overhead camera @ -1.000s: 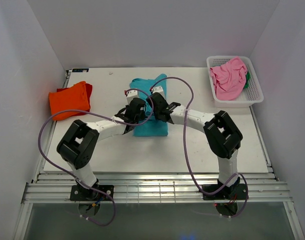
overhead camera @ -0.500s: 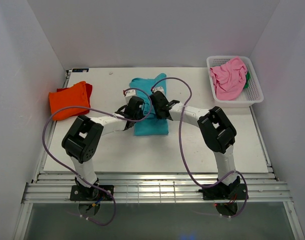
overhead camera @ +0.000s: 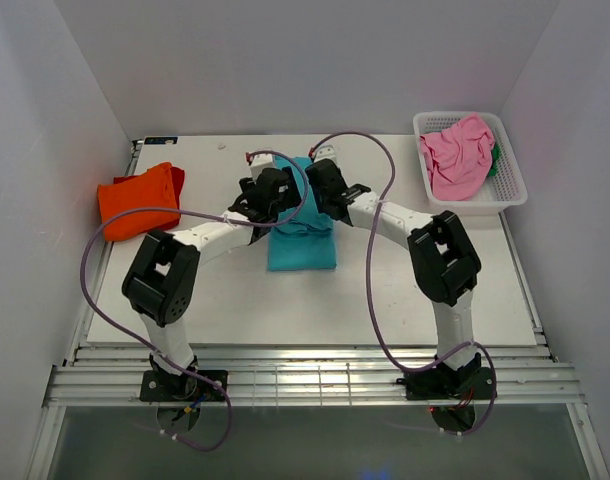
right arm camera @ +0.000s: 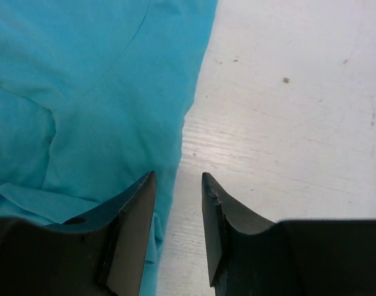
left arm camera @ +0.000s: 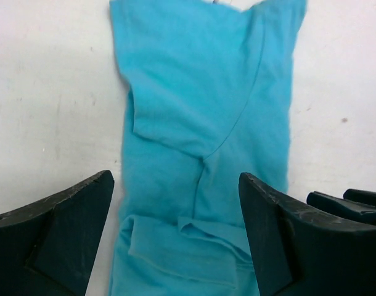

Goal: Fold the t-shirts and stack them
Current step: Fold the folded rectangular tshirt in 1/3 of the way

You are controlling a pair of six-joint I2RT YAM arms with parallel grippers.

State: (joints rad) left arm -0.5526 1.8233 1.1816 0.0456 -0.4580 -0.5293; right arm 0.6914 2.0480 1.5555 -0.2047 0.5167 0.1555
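Note:
The teal t-shirt (overhead camera: 301,240) lies folded lengthwise at the table's middle, and the left wrist view shows a loose flap (left arm camera: 194,246) on top of it. My left gripper (overhead camera: 260,172) hovers over its far part, open wide (left arm camera: 175,179) with cloth below and nothing between the fingers. My right gripper (overhead camera: 323,165) is open partway (right arm camera: 179,176) and straddles the shirt's right edge (right arm camera: 175,123). One of its fingers is over cloth and the other over bare table. A folded orange t-shirt (overhead camera: 140,200) lies at the left. The pink t-shirt (overhead camera: 457,155) and a bit of green (overhead camera: 496,160) sit in the basket.
The white lattice basket (overhead camera: 475,205) stands at the back right corner. White walls enclose the table on the left, back and right. Purple cables loop from both arms over the table. The metal rail with the arm bases (overhead camera: 315,385) runs along the near edge.
Both grippers have moved toward the far end of the teal shirt. Both went from shut to open, letting go of the cloth.

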